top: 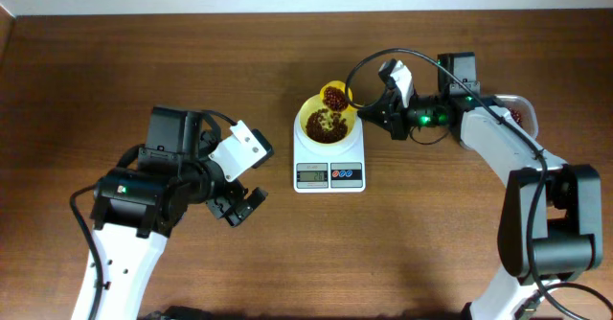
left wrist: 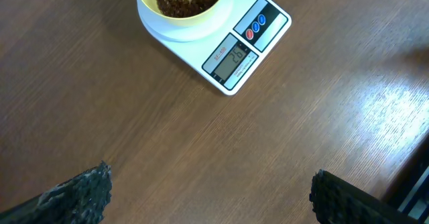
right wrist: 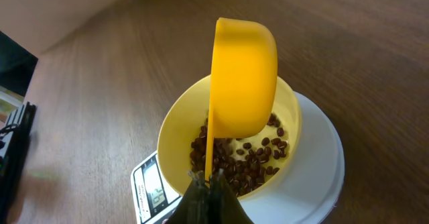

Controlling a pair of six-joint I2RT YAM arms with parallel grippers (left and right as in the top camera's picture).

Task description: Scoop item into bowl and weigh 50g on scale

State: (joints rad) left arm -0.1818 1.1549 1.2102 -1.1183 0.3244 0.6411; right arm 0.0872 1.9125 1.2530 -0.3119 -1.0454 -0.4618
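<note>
Yellow scoop [right wrist: 242,76] is tilting over the bowl [right wrist: 175,127] because you are clamping its handle in the closed right gripper [right wrist: 206,184] to pour beans [right wrist: 248,160] into that bowl sitting on the scale [top: 329,174], while your left gripper [left wrist: 211,197] is hanging open, leaving the display [left wrist: 233,58] unobstructed.

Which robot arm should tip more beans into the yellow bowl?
Right. The right gripper holds the scoop, tilted over the bowl on the scale; the left gripper is open, empty, off to the side.
</note>
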